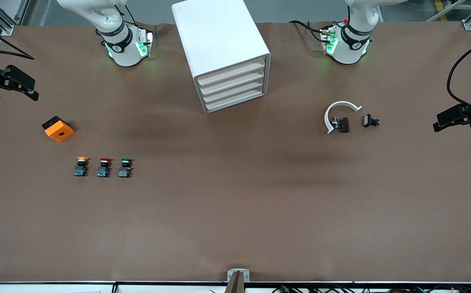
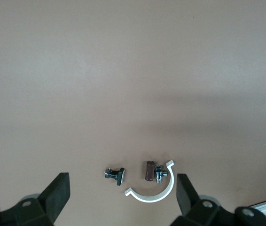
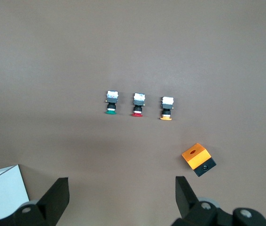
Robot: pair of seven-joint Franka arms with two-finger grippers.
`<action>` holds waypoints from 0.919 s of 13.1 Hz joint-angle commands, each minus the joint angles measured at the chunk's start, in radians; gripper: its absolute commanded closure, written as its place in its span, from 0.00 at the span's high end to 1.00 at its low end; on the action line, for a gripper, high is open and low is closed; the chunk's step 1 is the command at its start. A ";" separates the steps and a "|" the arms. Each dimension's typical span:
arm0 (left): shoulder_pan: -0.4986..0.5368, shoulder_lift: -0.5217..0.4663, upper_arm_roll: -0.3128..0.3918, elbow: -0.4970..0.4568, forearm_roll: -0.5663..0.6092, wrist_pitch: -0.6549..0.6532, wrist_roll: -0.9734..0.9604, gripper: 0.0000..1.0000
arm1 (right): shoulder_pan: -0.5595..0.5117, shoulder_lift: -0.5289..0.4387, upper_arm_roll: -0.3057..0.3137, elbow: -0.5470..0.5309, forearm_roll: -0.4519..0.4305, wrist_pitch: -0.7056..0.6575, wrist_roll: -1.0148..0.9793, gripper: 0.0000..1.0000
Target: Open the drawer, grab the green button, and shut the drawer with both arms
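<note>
Button (image 1: 125,167) with green cap lies on its side on the brown table (image 1: 235,211), out in the open rather than in any drawer, at the end of a row of three. Red-capped button (image 1: 104,167) lies just beside it, yellow-capped button (image 1: 81,167) next along toward the right arm's end.

Right gripper (image 1: 9,83) hangs in the air over the table's edge at the right arm's end, fingers spread wide, nothing between them. The row sits ahead of it in the right wrist view, well clear of the fingertips, the green one being the farthest of the three from it. Orange box (image 1: 58,129) with a round hole lies between this gripper and the row.

Judgement on handling: small, light, rigid plastic. The rounded cap looks liable to slip, so the squarer black body is the better hold. Its close neighbour leaves little room for a finger on that side.

White drawer cabinet (image 1: 223,53) stands between the arm bases, all four drawers shut.

Left gripper (image 1: 461,116) waits over the left arm's end, fingers likewise apart and empty. White curved clip (image 1: 333,112), a brown part (image 1: 343,124) and a small black part (image 1: 369,121) lie ahead of it.
</note>
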 commanded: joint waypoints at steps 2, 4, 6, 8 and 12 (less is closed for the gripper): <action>0.007 -0.021 -0.015 -0.010 0.022 -0.014 0.016 1.00 | 0.000 0.008 0.001 0.023 0.002 -0.014 -0.008 1.00; 0.013 -0.033 -0.020 -0.010 0.007 -0.015 0.018 1.00 | 0.000 0.008 0.001 0.023 0.002 -0.014 -0.008 1.00; -0.002 -0.079 -0.014 -0.027 0.004 -0.043 0.016 1.00 | 0.000 0.008 0.001 0.023 0.002 -0.014 -0.008 1.00; -0.003 -0.147 -0.005 -0.115 0.002 -0.068 0.022 1.00 | 0.000 0.008 0.001 0.023 0.002 -0.014 -0.008 1.00; -0.025 -0.328 -0.002 -0.385 0.002 0.128 0.041 1.00 | 0.000 0.008 0.001 0.021 0.001 -0.014 -0.008 1.00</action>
